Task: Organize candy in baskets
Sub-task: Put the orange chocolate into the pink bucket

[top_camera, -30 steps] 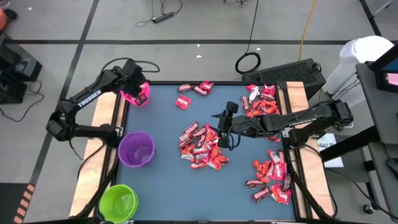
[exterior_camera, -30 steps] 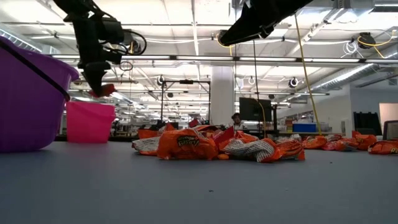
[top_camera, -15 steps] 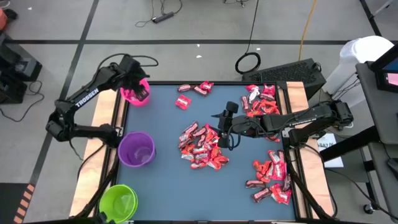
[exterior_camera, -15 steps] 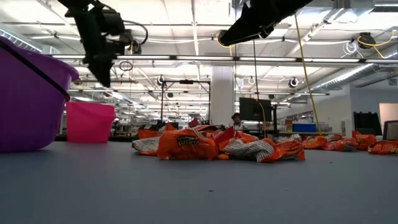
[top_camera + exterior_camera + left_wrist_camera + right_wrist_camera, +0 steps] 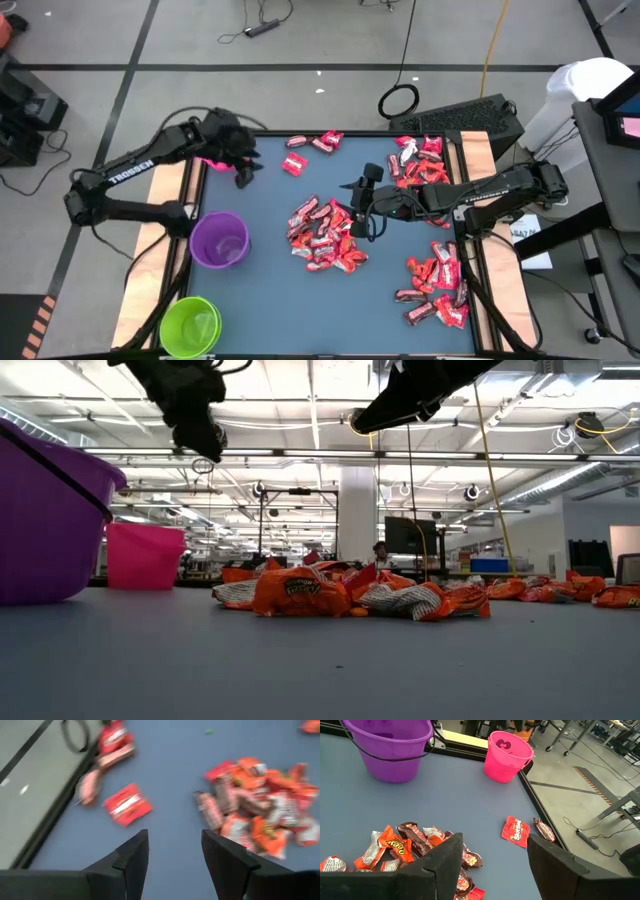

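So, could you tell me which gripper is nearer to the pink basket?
Left. The left gripper hovers just beside the pink basket, toward the table's middle; the right gripper is well away, over the central candy pile.

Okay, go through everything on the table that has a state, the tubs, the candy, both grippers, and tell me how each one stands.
Pink basket: upright, candy inside.
Purple basket: upright.
Green basket: upright.
Candy pile: heaped mid-table, unsorted.
Left gripper: open, empty, above the table.
Right gripper: open, empty, over the pile.
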`<state>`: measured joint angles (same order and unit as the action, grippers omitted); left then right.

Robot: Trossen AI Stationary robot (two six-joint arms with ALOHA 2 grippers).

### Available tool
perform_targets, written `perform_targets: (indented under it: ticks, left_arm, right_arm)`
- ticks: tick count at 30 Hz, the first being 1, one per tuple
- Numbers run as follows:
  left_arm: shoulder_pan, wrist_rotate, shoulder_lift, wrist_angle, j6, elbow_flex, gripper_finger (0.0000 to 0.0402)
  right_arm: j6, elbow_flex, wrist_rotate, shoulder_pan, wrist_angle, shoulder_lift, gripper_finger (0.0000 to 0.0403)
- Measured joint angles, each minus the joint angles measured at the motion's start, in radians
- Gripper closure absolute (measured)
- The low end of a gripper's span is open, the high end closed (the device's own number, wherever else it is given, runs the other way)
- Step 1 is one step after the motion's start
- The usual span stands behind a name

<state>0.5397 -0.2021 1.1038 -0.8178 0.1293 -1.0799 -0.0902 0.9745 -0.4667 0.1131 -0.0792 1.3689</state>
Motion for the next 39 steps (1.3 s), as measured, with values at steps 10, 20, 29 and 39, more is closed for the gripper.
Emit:
perform_targets:
  ticks: [10,20,29,39]
  left_arm:
    - [-0.314,0.184,0.016,0.215,-0.064,0.114,0.0214]
    - [-0.458,0.202,0.09,0.48,-0.072,0.224,0.0214]
    - [-0.502,0.259,0.235,0.508,-0.175,0.225,0.0214]
    - [-0.556,0.364,0.456,0.533,-0.29,0.224,0.0214]
  right_arm:
    - [-0.021,0.0,0.0,-0.001,0.002,0.0,0.0193]
    - [-0.085,0.0,0.0,-0.001,0.067,0.0,0.0193]
    - [-0.111,0.001,0.0,-0.001,0.094,0.0,0.0193]
    - [-0.068,0.0,0.0,-0.001,0.093,0.0,0.0193]
